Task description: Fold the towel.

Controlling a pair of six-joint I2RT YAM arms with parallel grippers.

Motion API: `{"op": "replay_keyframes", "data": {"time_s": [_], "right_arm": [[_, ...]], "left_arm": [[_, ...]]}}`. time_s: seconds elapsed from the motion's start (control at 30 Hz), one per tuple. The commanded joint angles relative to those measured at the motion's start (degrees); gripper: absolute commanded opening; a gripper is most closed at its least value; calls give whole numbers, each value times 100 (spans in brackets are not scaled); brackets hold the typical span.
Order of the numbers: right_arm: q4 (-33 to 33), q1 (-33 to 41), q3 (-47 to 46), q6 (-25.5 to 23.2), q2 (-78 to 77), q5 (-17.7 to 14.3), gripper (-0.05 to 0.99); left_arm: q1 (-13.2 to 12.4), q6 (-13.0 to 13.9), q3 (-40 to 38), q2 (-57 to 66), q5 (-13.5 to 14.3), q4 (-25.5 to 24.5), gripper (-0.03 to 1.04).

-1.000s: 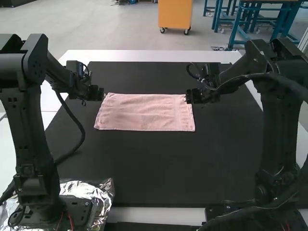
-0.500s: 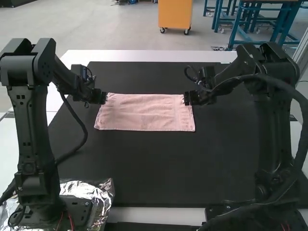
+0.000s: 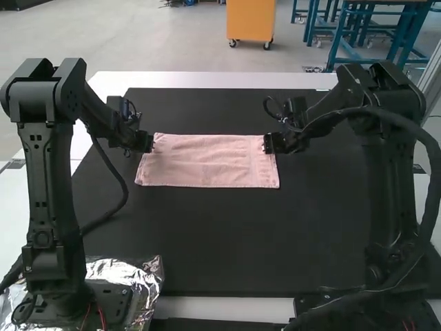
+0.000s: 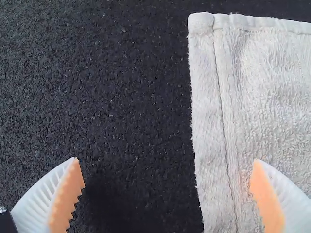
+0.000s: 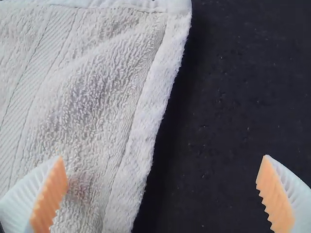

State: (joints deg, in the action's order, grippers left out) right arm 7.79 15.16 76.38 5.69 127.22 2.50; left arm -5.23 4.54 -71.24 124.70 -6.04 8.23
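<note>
We see left arm (image 3: 43, 200) and right arm (image 3: 393, 186) standing near, bent inward; left gripper (image 3: 151, 143) and right gripper (image 3: 267, 144) well apart, each one's white ribbed fingers (image 4: 291, 204) spread wide.

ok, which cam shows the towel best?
High view: the towel has its whole outline visible on the dark mat, bar small bits at the grippers. Left wrist view gives a close-up of one corner and hemmed edge; right wrist view, a corner and edge at the other end, plus a woven band.
</note>
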Motion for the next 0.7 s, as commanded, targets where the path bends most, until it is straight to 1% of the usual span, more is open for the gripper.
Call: {"op": "replay_keyframes", "data": {"time_s": [0.0, 0.03, 0.07, 0.1, 0.13, 0.2, 0.27, 0.33, 0.4, 0.43, 0.53, 0.6, 0.67], "right_arm": [[3, 119, 70, 55, 84, -57, 71], [3, 128, 26, 81, 84, -48, 50], [73, 145, -35, 81, 84, -31, 20], [179, 145, -88, 81, 75, -22, -4], [249, 145, -114, 72, 75, 5, -2], [240, 145, -114, 55, 66, 57, -2], [240, 137, -114, 55, 40, 57, -2], [240, 137, -106, 63, -13, 84, -2], [240, 110, -106, 37, -153, 128, -2], [232, 101, -106, 28, -259, 145, -3], [152, 84, -141, 28, -549, 286, -3], [135, 49, -211, 19, -769, 339, -3], [117, -13, -290, 19, -980, 400, -3]], "left_arm": [[14, 109, -92, 72, 112, -23, 72], [14, 109, -74, 80, 121, -32, 69], [14, 135, -48, 98, 112, -41, 50], [14, 153, -21, 142, 112, 30, 20], [14, 162, -4, 177, 112, 65, 1], [-21, 232, 31, 203, 86, 56, 3], [-30, 232, 14, 186, -99, 21, 3], [-30, 232, -21, 89, -213, 21, 3], [-48, 232, -30, -60, -450, 38, 3], [-57, 232, -39, -131, -512, 30, 3], [-65, 223, -30, -306, -617, -14, 3], [-65, 206, -12, -421, -758, -67, 3], [-83, 206, 14, -544, -811, -155, 3]]}}
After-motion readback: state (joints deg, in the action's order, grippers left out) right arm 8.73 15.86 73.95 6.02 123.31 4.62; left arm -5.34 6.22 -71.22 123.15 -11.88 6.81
